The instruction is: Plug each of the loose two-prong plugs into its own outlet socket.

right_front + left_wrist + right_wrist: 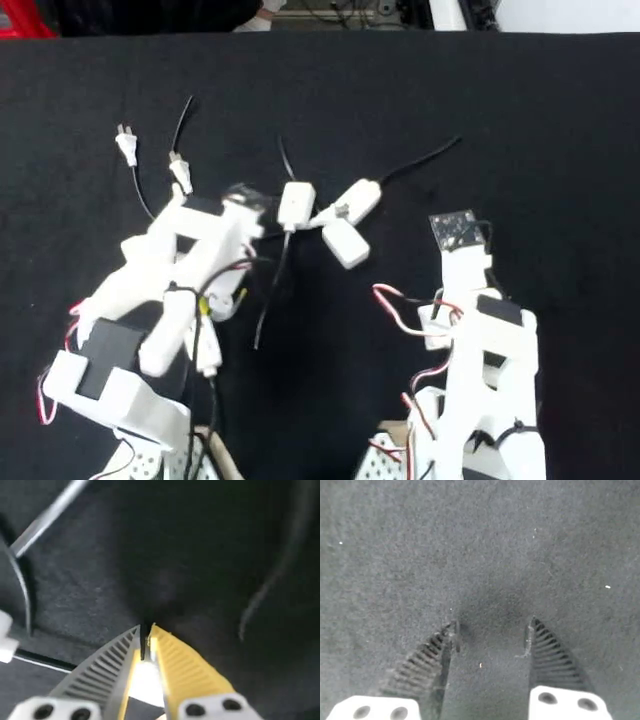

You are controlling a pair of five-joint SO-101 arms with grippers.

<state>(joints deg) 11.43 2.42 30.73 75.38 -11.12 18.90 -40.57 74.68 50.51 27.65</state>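
left pincer [146, 630] clenched | right pincer [492, 626] released, over table | far-left plug [126, 146] likely light, cord [137, 185] floppy: grip the white body

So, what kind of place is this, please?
Probably a robotics lab bench: two white robot arms at a black cloth-covered table, with loose two-prong plugs and white outlet sockets laid out on it.

Counted two loose plugs [125, 145] [180, 172] and four white socket blocks [296, 203] [358, 200] [346, 243]. Also tallied two white arms [170, 270] [480, 340] and a single black worktop [560, 120].
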